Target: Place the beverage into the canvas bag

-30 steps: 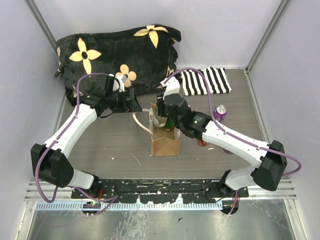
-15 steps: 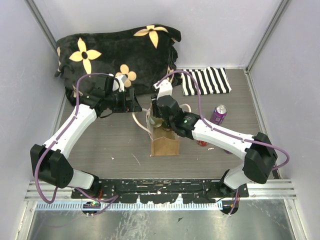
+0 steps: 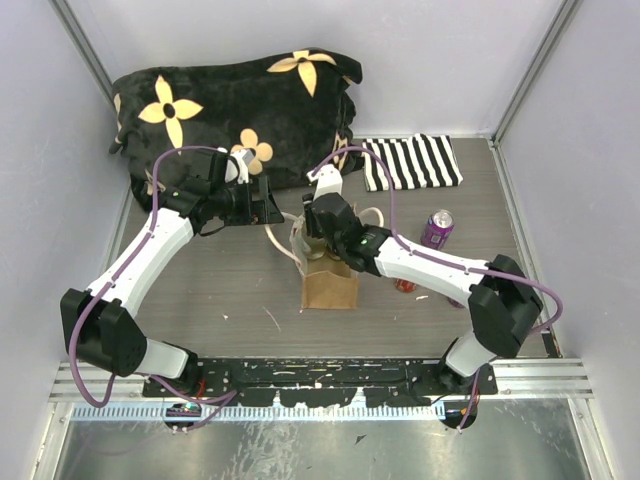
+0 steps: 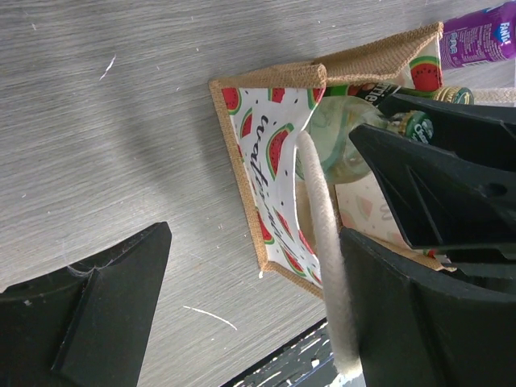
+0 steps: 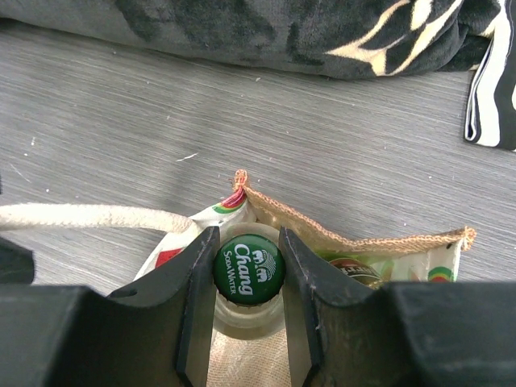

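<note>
- Two arms meet at the canvas bag (image 3: 330, 288). The right gripper (image 5: 247, 246) is clamped on the neck of a green-capped bottle (image 5: 248, 270). The bottle hangs upright in the bag's open mouth, its cap about level with the rim and its glass body down inside.
- The left gripper (image 3: 275, 205) sits just left of the bag with its jaws wide apart. The cream rope handle (image 4: 322, 242) lies against the inner face of one finger and is not pinched. It looks to me as if that finger is hooking the handle outward to keep the mouth open.
- A second bottle cap (image 4: 451, 95) shows inside the bag, close beside the held bottle. I'd lower the bottle straight down without tilting it toward that neighbour.
- I'd release only once the base is resting on the bag's floor, since glass let go early could knock the other bottle or tip the soft bag.
- The left arm should keep tension on the handle until the right fingers are clear above the rim.
- The bag's floor and the bottle's base are hidden, so I can't tell whether the bottle has touched down.
- From above, the right arm covers most of the bag's mouth.
- A purple can (image 3: 438, 228) stands to the right of the bag, apart from it.
</note>
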Controlling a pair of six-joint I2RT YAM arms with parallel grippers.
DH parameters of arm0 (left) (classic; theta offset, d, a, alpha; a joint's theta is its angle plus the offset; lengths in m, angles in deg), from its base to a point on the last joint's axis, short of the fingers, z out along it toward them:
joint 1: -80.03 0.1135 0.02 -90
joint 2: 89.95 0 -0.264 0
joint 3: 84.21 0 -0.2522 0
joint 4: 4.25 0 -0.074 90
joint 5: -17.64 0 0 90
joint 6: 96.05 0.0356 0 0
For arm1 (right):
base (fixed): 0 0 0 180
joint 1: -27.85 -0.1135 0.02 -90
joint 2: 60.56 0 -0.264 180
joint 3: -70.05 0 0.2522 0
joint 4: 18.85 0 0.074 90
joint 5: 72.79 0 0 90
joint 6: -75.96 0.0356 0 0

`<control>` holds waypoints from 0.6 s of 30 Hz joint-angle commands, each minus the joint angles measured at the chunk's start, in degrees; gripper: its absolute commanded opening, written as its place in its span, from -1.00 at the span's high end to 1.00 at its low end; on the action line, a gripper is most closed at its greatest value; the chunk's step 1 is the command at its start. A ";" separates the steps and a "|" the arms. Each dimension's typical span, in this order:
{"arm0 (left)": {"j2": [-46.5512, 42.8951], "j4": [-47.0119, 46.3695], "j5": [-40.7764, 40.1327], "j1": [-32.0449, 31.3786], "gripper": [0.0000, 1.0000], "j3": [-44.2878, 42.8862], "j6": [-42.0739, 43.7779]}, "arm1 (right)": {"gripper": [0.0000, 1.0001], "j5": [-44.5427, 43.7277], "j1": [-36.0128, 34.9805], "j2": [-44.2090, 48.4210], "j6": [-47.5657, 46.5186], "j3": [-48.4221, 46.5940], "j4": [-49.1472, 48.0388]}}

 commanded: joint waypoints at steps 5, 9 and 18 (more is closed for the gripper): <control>-1.02 -0.89 0.08 0.23 -0.84 0.38 0.73 | 0.98 -0.47 1.44 -1.94 -1.69 -1.75 -7.77; -1.07 -0.85 0.03 0.43 -0.84 0.56 0.84 | 0.99 0.74 1.44 -3.91 -2.33 -2.93 -6.74; -0.80 -0.98 0.11 0.63 -0.84 0.56 0.93 | 0.98 2.80 1.44 -4.93 -2.37 -2.70 -5.09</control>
